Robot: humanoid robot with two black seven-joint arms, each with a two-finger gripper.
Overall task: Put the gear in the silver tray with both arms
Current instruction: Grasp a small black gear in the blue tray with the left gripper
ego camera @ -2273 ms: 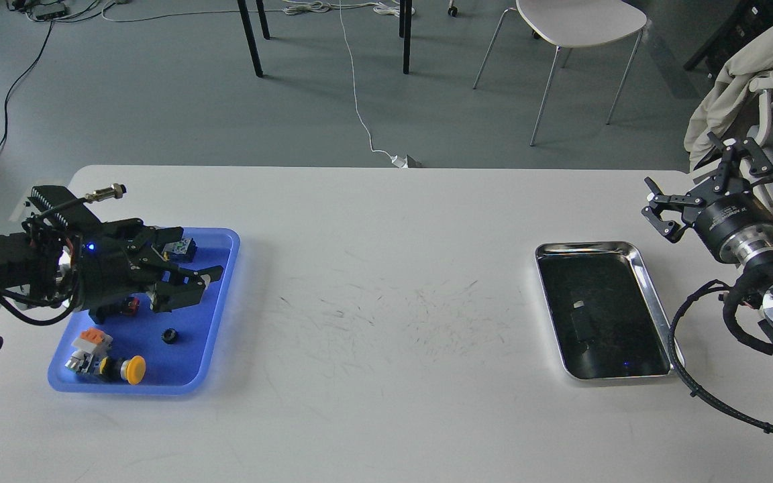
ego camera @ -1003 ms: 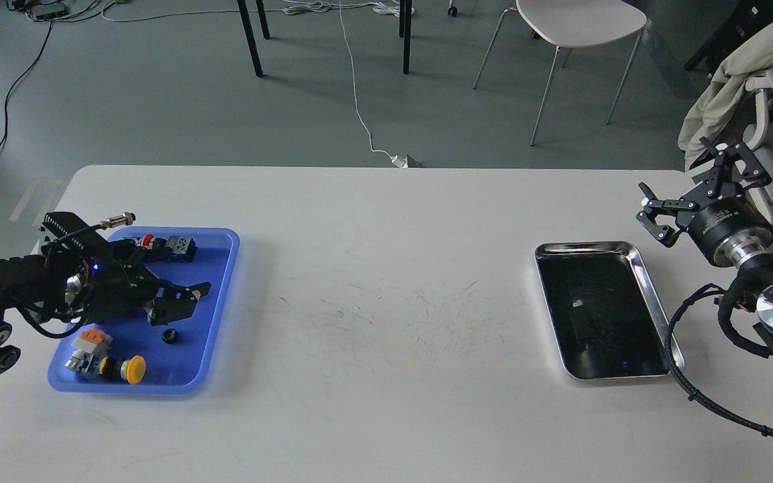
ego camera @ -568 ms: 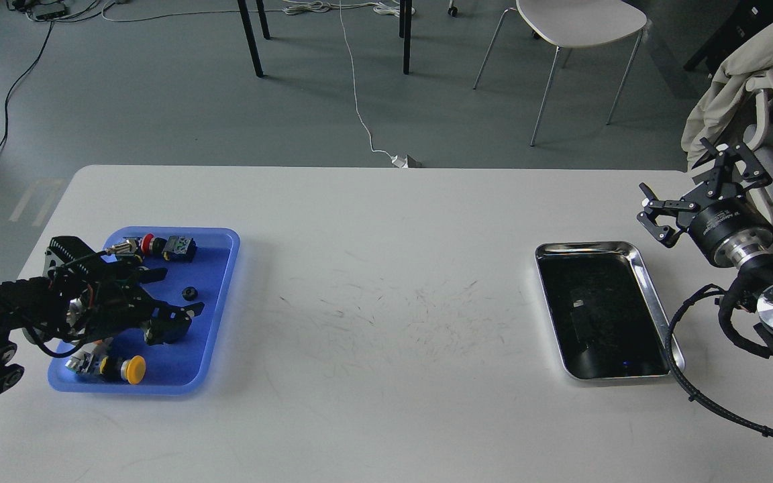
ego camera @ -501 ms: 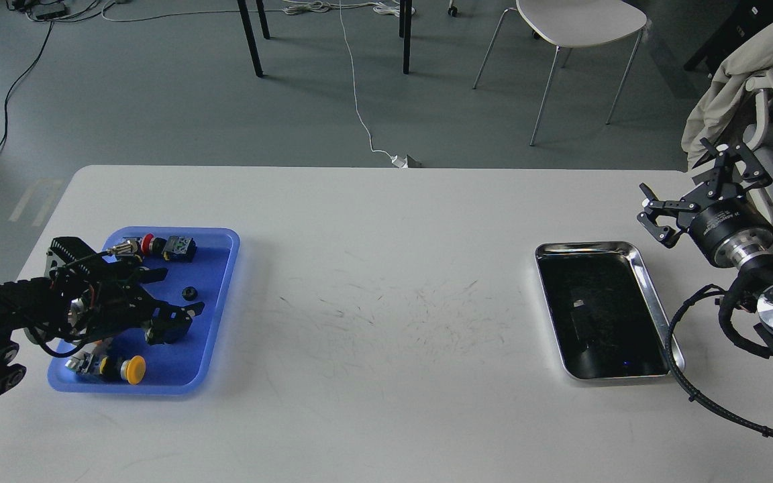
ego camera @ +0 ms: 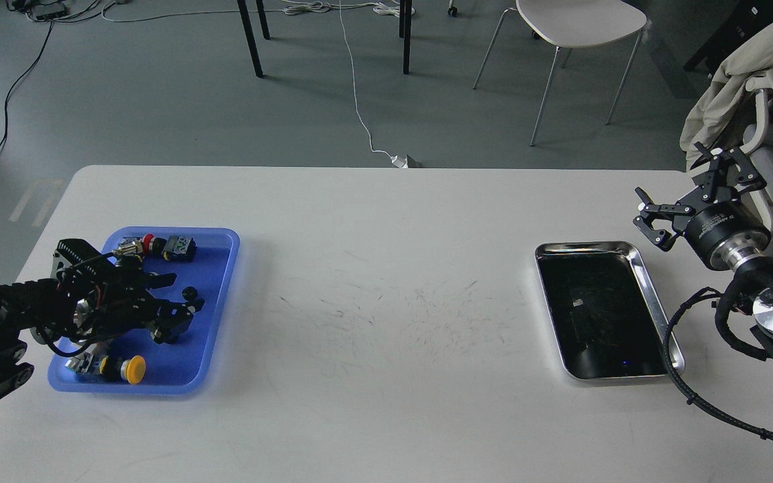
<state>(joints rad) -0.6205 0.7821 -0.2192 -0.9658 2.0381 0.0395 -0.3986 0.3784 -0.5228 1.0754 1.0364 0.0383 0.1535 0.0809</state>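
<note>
The small black round gear [ego camera: 190, 292] lies in the blue plastic tray [ego camera: 220, 295], right at your left pincer [ego camera: 182, 310], which is spread. The shiny silver metal tray [ego camera: 653, 295] is empty. Your right pincer [ego camera: 688, 194] is spread too.

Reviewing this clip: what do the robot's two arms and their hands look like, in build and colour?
Both arms are black. The left hand is a black two-finger pincer with exposed wiring, a brass-coloured connector and a looping black cable behind it. The right hand is a black skeletal linkage pincer on a black cylindrical wrist bearing small white lettering, followed by silver metal joint rings and thick black cables.
</note>
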